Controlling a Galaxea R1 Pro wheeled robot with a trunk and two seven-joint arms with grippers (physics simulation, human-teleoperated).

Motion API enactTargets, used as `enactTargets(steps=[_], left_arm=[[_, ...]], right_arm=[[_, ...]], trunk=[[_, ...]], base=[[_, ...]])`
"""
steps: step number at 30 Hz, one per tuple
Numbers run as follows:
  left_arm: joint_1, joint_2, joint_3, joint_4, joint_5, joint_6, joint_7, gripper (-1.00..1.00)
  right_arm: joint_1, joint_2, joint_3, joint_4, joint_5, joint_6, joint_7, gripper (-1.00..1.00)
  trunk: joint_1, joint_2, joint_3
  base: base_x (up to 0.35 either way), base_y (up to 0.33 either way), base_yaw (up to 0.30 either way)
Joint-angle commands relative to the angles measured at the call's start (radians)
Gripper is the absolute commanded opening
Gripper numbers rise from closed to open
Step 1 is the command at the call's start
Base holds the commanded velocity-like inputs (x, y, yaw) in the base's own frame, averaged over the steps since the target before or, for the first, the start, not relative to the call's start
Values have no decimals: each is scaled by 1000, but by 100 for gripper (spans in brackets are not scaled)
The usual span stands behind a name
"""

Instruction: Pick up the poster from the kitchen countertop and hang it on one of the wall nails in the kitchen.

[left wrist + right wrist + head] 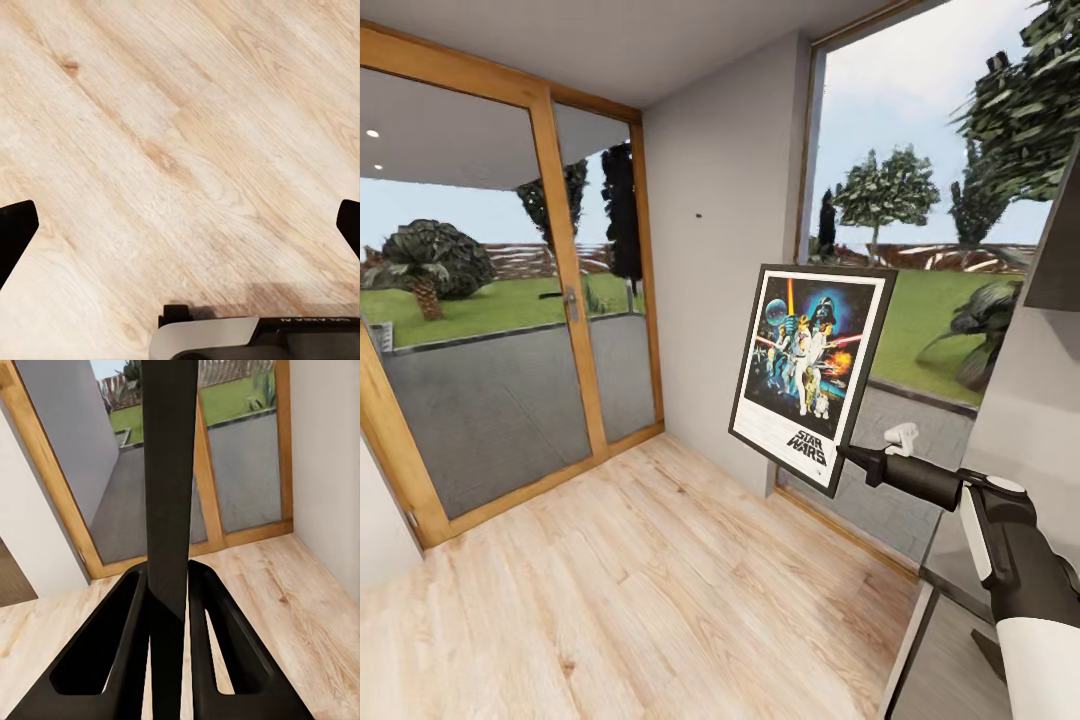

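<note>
The Star Wars poster (810, 375) hangs upright and slightly tilted in the air in front of the pale grey wall and the window. My right gripper (850, 452) is shut on its lower right frame edge. In the right wrist view the poster (171, 472) is edge-on, a dark strip clamped between the two fingers of the gripper (169, 574). A wall nail (698, 213) is a tiny dark dot on the grey wall, up and to the left of the poster. My left gripper (180, 225) is open over the wooden floor, holding nothing. The kitchen countertop is partly in view at the lower right.
Wood-framed glass doors (570, 300) stand at the left, with a large window (920, 250) to the right of the wall strip. A grey unit (950, 640) and a dark cabinet (1060, 250) crowd the right side. Light wooden floor (640, 590) lies ahead.
</note>
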Motion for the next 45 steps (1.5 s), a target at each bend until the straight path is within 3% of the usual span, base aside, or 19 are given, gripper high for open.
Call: enactTargets(steps=[1, 25, 45], left_arm=[[0, 0, 3, -1, 1, -1, -6, 100], [0, 0, 6, -1, 1, -2, -6, 100], [0, 0, 8, 0, 0, 0, -6, 100]], right_arm=[[0, 0, -2, 0, -2, 10, 6, -100], [0, 0, 2, 0, -2, 7, 7, -100], [0, 1, 8, -3, -2, 7, 7, -100]], trunk=[[0, -1, 0], [0, -1, 0], [0, -1, 0]], base=[[0, 0, 0], [1, 4, 0], [68, 276, 0]])
